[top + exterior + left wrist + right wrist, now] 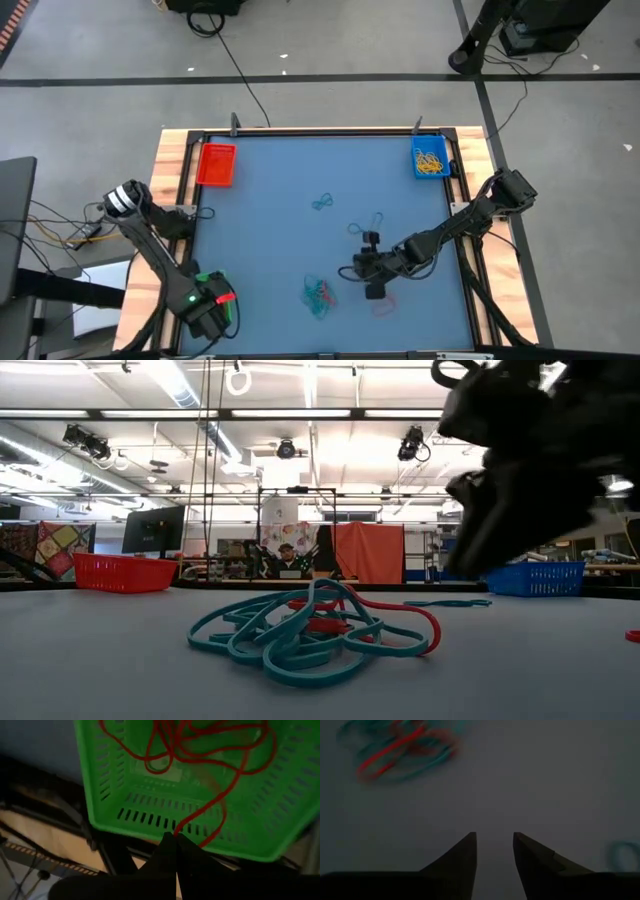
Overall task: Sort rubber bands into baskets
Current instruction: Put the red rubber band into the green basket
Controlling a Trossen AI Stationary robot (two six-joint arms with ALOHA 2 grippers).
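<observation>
A: Right gripper (374,282) state?

B: Fingers apart, nothing between them. The right wrist view shows bare table in the gap. It sits low over the table's near-middle.

A: Closest target?

B: The teal-and-red rubber band tangle (318,295). In the high view it lies at about 7 to 8 o'clock from the gripper, near but not touching. A faint pinkish band (385,305) lies just past the gripper at about 5 o'clock; I can't tell whether they touch.

A: Tangle's long axis?

B: Roughly 12-to-6 in the high view, hard to call. The low view shows it as a wide, flat heap (318,632), red loops laced through teal.

A: Other loose bands?

B: A teal one (322,203) toward 11 o'clock and another at 12 o'clock, both apart from the gripper.

A: Left gripper (175,836)?

B: Closed, down at the table's near-left corner, over the green basket (280,820), which has red bands (200,750) in it. One red strand runs to the fingertips; pinched or only passing, can't tell.

A: Which arm is nearer the tangle?

B: The right, I'd judge.

A: Baskets?

B: Red basket (217,165) at the far left, blue basket (431,158) with yellow bands (432,162) at the far right.
</observation>
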